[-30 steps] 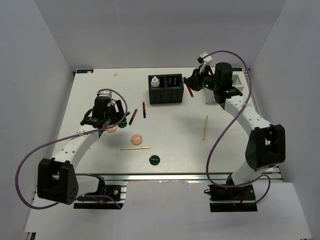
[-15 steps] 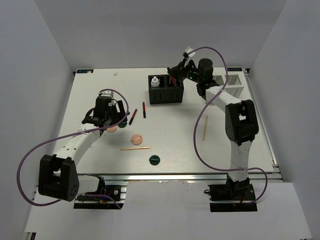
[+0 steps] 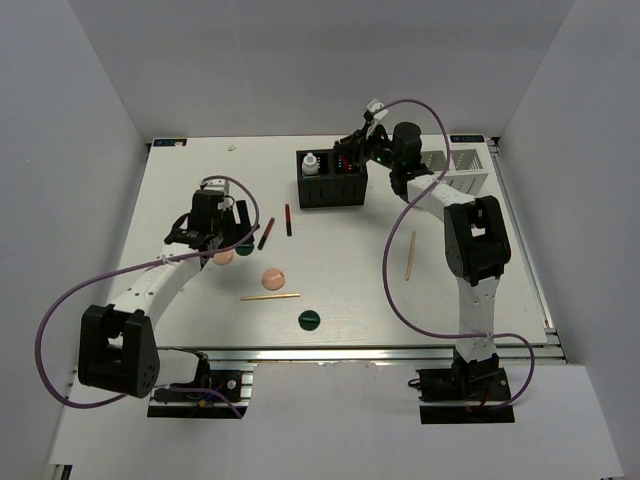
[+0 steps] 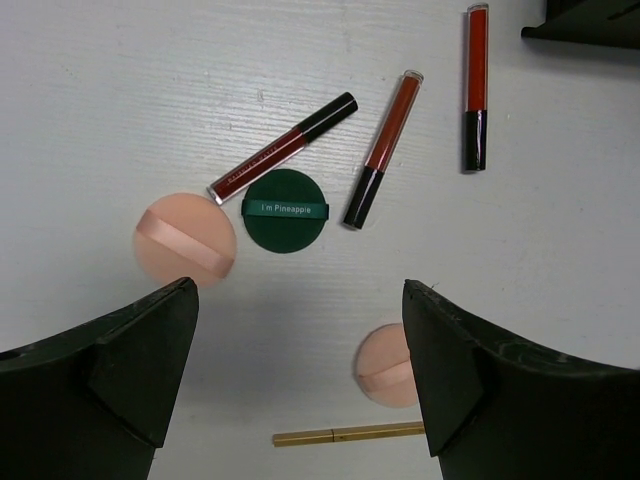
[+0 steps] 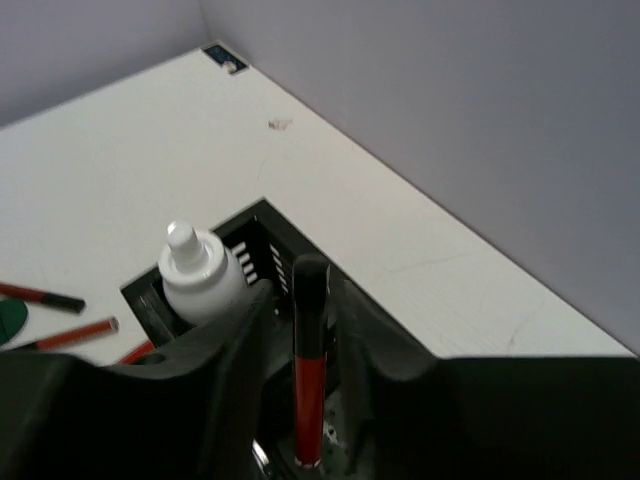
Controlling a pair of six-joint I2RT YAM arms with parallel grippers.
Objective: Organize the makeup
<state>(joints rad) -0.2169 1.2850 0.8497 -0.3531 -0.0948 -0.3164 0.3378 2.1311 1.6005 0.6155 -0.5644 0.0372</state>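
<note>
With the left fingers (image 4: 115, 360) spread open, the right fingers (image 5: 228, 372) were letting go of a slim red black-capped tube (image 5: 309, 390) above the black plastic box (image 3: 331, 191), where a tilted release might miss the compartment.

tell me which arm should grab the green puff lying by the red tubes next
Left. The left gripper is open just above the green puff. The right gripper is far off at the black box, letting go of a red tube.
</note>
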